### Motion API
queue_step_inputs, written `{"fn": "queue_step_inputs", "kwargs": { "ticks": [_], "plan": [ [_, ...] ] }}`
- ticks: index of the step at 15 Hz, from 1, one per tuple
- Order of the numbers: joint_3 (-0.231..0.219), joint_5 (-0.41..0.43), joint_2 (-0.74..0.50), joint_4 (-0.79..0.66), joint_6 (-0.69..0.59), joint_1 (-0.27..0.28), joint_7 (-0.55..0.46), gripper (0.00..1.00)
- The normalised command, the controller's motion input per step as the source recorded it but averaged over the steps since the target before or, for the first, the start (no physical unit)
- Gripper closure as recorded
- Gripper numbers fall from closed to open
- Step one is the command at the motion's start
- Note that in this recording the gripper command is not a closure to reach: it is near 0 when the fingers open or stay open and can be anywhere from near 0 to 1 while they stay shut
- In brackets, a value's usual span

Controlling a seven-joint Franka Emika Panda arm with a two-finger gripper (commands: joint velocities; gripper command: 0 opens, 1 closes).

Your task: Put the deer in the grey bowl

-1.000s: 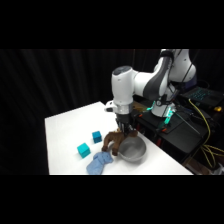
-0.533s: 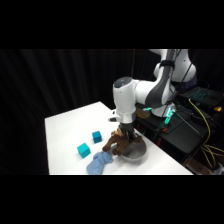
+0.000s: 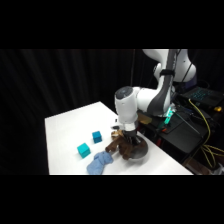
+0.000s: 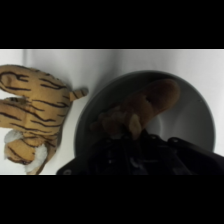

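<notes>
left of the grey bowl [image 4: 197, 117] lies a striped tan plush [image 4: 31, 112] on the worktop [image 4: 105, 62]. the deer [image 4: 137, 107] is only partly inside the bowl, just above the end effector [image 4: 131, 155]; whether it grips, i cannot tell. release well over the bowl's middle, then lift straight

1. My white table [image 3: 70, 130] sits in a very dark room.
2. A black curtain [image 3: 65, 80] hangs behind it.
3. Beside the table I see dark boxes [image 3: 182, 132] with a small green light [image 3: 169, 116].
4. Yellow wires [image 3: 209, 117] hang over them.
</notes>
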Motion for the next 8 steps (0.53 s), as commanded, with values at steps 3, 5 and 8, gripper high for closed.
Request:
{"fn": "queue_step_inputs", "kwargs": {
  "ticks": [3,5,8],
  "plan": [
    [-0.017,-0.003,0.17,0.13,-0.03,0.065,-0.08,0.00],
    [-0.027,-0.052,0.02,0.04,-0.09,0.094,-0.06,0.00],
    [-0.022,-0.046,-0.10,-0.02,-0.21,0.094,-0.04,0.00]
  ]
}}
